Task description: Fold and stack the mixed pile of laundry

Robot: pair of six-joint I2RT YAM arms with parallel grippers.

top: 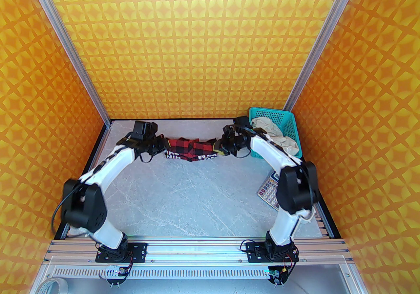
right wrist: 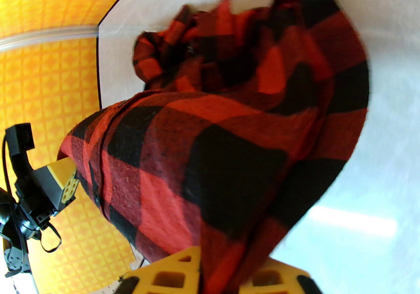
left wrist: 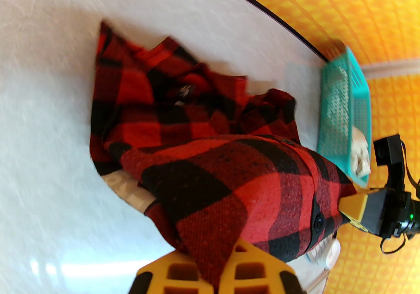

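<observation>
Hidden: my fingertips are buried in cloth in both wrist views; both views are blurred at the cloth edges.
Cut off: the calculator point(top: 267, 191) at right of the top view is partly behind my right arm, keys unreadable.
Lettering: white print on the shirt's lower edge, broken up by folds, can't read it.
Count: two garments, one basket, one calculator, two grippers.
Shirt point(top: 192, 149): red-and-black check, strung between my two grippers at centre of the top view, sagging in the middle, over the far part of the table point(top: 183, 194); whether its low edge touches, can't tell.
Cream garment point(top: 279, 135): bunched in the teal basket point(top: 290, 128), right of centre, spilling over its near rim, partly behind my right arm.
Left gripper point(left wrist: 213, 273): closed tight, shirt point(left wrist: 213, 171) corner pinched between the yellow fingers point(left wrist: 177, 269), bottom of the frame.
Right gripper point(right wrist: 226, 279): fingers nearly together, shirt point(right wrist: 229, 141) cloth filling the narrow gap, gripping the other end.
</observation>
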